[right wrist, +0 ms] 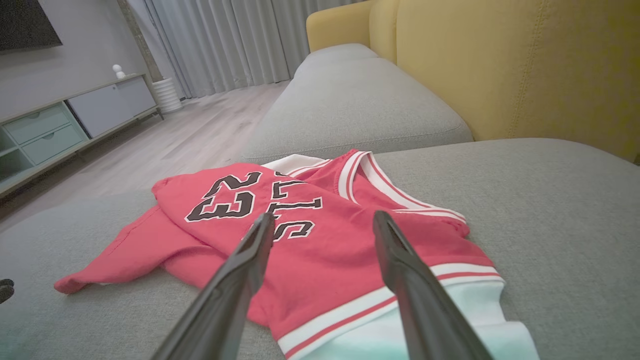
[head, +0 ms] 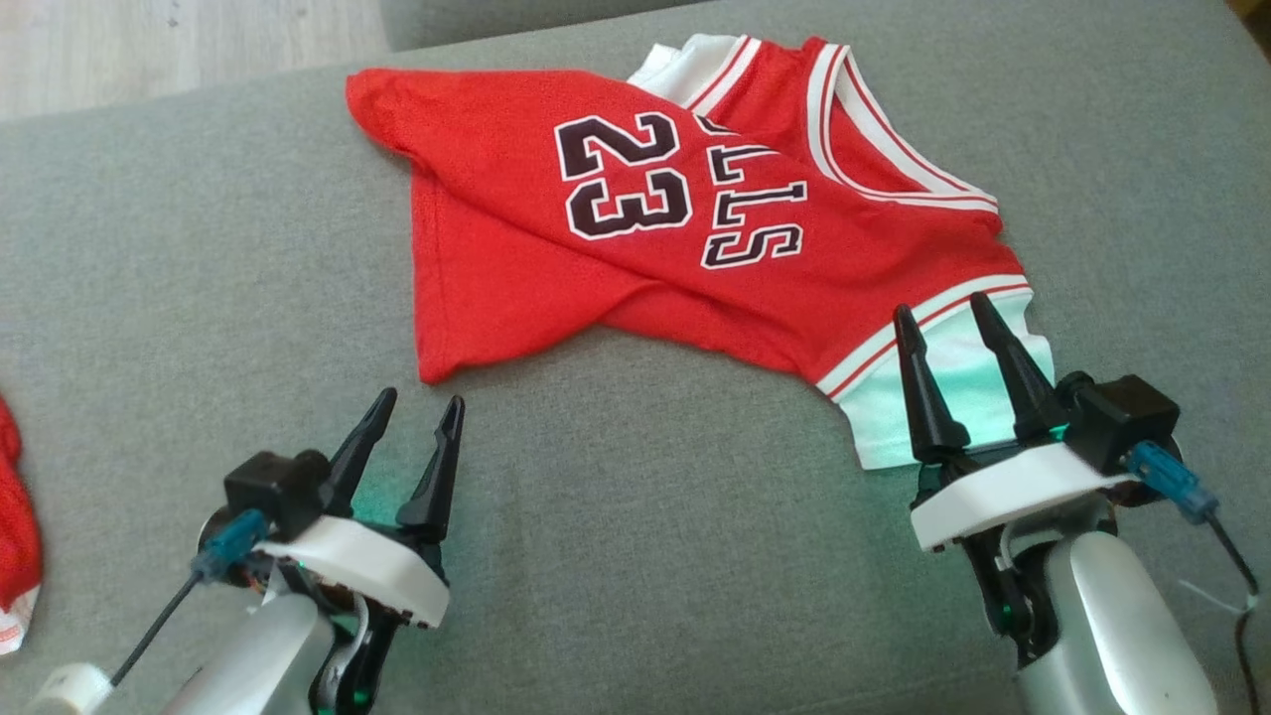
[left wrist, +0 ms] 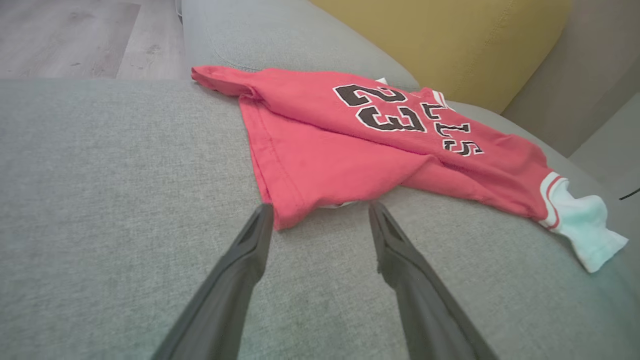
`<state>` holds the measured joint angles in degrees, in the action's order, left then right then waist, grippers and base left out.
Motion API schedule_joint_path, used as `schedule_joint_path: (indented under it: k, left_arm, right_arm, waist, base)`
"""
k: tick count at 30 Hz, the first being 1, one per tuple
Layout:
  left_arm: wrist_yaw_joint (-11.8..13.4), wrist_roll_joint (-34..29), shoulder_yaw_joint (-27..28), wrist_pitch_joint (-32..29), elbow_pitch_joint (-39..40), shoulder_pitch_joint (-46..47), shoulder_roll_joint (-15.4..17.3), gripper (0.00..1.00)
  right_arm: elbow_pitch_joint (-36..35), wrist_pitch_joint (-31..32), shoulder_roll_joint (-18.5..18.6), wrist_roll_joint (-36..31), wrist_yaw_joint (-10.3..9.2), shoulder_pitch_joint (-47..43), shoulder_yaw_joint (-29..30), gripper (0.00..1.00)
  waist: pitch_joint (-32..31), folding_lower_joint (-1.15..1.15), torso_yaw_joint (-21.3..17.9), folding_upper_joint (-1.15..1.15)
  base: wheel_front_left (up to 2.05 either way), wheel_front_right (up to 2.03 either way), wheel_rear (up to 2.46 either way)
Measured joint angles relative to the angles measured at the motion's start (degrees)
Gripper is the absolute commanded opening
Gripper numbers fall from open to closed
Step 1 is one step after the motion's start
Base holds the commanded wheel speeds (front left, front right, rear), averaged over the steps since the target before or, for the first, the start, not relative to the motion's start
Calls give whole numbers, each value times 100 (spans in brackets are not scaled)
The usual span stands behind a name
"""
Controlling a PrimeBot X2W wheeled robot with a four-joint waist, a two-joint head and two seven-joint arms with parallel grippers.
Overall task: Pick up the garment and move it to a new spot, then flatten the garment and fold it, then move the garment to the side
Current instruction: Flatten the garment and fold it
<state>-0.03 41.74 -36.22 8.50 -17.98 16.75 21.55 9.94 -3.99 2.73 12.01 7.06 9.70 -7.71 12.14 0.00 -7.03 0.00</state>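
The garment (head: pixel 695 228) is a red jersey with white trim and a black "23", lying rumpled and partly folded over itself on the grey sofa cushion (head: pixel 635 556). My left gripper (head: pixel 419 401) stands open just short of the jersey's near red corner, nothing between its fingers. In the left wrist view that corner (left wrist: pixel 287 210) lies between my fingertips (left wrist: pixel 264 215). My right gripper (head: pixel 943 316) is open above the white sleeve end (head: pixel 943 397). The right wrist view has the jersey (right wrist: pixel 320 235) spread under the open right gripper (right wrist: pixel 324 219).
Another red cloth (head: pixel 15 526) lies at the left edge of the cushion. A yellow sofa back (right wrist: pixel 525 65) rises behind the seat. Wooden floor (head: pixel 179 45) lies beyond the cushion's far edge. A low cabinet (right wrist: pixel 65 120) stands across the room.
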Motion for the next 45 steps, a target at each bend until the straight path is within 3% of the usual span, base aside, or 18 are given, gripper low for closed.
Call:
schedule_joint_path:
  k: [14, 18, 21, 28, 34, 40, 45]
  left_arm:
    - [-7, -141, -52, 25, -1160, 752, -194, 100]
    - [-141, -165, -59, 178, -1329, 963, -240, 100]
    - [-257, -246, -81, 293, -1411, 1104, -260, 0]
    - [-497, 7, -110, 330, -1315, 1061, -421, 0]
    - [-543, 829, 36, -215, -261, 437, -385, 0]
    - [-277, 1529, 174, -944, 1149, -287, -58, 0]
    - [258, 2036, 316, -1502, 2652, -892, 287, 0]
  right_arm:
    - [-87, 38, 0, 43, 0, 19, -41, 100]
    - [-82, -12, 0, 58, 0, 26, -32, 100]
    - [-68, -13, 0, 58, 0, 31, -25, 100]
    - [1, -22, 0, 58, 0, 32, 30, 100]
    - [9, -20, 0, 58, 0, 26, 66, 100]
    - [3, -4, 0, 58, 0, 20, 122, 100]
    - [-22, -3, 0, 58, 0, -11, 176, 100]
  waist:
    - [399, 1, -334, 0]
    - [500, 1, -402, 0]
    - [527, 1, -402, 0]
    - [402, 1, -249, 0]
    - [204, 0, -64, 0]
    - [61, 0, 29, 0]
    - [-30, 0, -12, 0]
  base:
    - [0, 0, 0]
    - [0, 0, 0]
    - [0, 0, 0]
    - [0, 0, 0]
    - [0, 0, 0]
    - [0, 0, 0]
    - [0, 0, 0]
